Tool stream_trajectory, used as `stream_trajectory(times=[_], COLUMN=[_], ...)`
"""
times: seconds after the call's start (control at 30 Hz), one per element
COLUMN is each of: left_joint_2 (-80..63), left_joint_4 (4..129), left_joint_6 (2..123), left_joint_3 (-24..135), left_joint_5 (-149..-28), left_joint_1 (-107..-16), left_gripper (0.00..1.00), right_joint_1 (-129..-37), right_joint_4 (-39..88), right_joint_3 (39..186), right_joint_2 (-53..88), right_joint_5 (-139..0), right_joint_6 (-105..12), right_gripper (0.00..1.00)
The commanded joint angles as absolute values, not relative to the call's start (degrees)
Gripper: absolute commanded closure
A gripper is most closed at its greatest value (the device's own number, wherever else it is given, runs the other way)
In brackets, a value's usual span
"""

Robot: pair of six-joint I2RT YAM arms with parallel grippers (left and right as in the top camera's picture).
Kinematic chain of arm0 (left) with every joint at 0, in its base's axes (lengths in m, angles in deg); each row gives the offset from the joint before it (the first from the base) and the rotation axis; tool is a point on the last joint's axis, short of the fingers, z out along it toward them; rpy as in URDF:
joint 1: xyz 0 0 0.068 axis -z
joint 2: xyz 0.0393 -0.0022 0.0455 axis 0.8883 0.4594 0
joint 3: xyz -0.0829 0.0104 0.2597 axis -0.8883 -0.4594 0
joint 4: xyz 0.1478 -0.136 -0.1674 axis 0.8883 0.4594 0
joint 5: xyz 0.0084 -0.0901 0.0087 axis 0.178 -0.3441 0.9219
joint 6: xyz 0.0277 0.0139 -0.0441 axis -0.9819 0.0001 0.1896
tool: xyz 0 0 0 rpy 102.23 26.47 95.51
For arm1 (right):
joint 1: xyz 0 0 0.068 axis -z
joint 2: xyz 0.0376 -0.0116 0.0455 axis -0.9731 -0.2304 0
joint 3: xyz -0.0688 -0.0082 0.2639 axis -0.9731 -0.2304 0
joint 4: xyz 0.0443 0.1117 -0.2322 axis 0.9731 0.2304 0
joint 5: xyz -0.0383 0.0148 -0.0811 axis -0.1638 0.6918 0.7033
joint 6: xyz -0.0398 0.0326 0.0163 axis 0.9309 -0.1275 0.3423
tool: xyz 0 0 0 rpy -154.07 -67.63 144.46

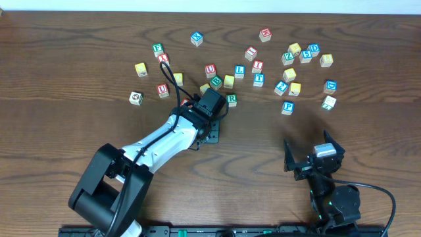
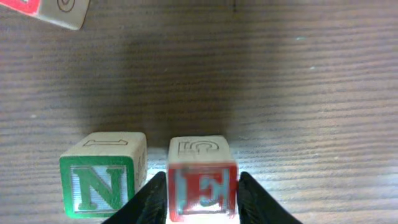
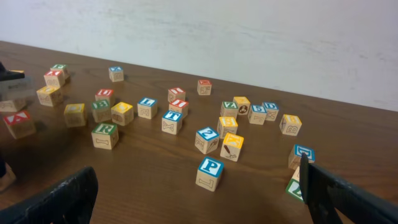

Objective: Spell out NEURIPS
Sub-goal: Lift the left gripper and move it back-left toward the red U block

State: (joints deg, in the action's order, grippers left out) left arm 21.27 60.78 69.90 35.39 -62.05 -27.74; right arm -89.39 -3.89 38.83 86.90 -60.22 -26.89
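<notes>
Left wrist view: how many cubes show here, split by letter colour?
Green letter: 1, the N cube
Red letter: 1, the E cube
Letter unreadable: 1, the corner cube, cut off by the frame at top left
Total: 3 cubes

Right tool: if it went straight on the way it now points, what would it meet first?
Most likely the blue P cube. In the wrist view it sits almost centred ahead of the open right tool, with nothing nearer in that line. Depth is unclear, so the tool might pass just beside it.
</notes>
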Motion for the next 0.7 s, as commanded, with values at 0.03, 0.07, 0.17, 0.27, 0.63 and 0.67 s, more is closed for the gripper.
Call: stream_trajectory(times=[0.03, 0.07, 0.17, 0.27, 0.63, 0.67], left_joint_2=[21.82, 21.82, 21.82, 21.82, 21.38, 21.14], left_joint_4=[60.06, 60.06, 60.08, 60.06, 60.95, 61.17], left_joint_6=[69.75, 69.75, 69.75, 69.75, 68.55, 68.22], left_joint_3=[34.98, 34.98, 34.98, 34.98, 38.08, 38.52], left_joint_5=[-61.33, -61.33, -61.33, -61.33, -61.35, -61.33], left_joint_1=[-27.98, -27.98, -27.98, -27.98, -27.98, -27.98], left_gripper=[0.64, 0.65, 0.67, 0.62, 0.44, 0.44], right_joint_1=[-89.08, -89.08, -89.08, -89.08, -89.08, -89.08], right_joint_4=[-3.65, -3.65, -3.65, -3.63, -3.63, -3.65], right_joint_3=[38.77, 38.77, 38.77, 38.77, 38.77, 38.77], right_joint_2=[87.16, 87.16, 87.16, 87.16, 87.16, 87.16], right_joint_5=[-60.5, -60.5, -60.5, -60.5, -60.5, -60.5], right_joint_6=[-27.0, -27.0, -27.0, -27.0, -27.0, -27.0], right_gripper=[0.01, 0.01, 0.01, 0.01, 0.01, 0.01])
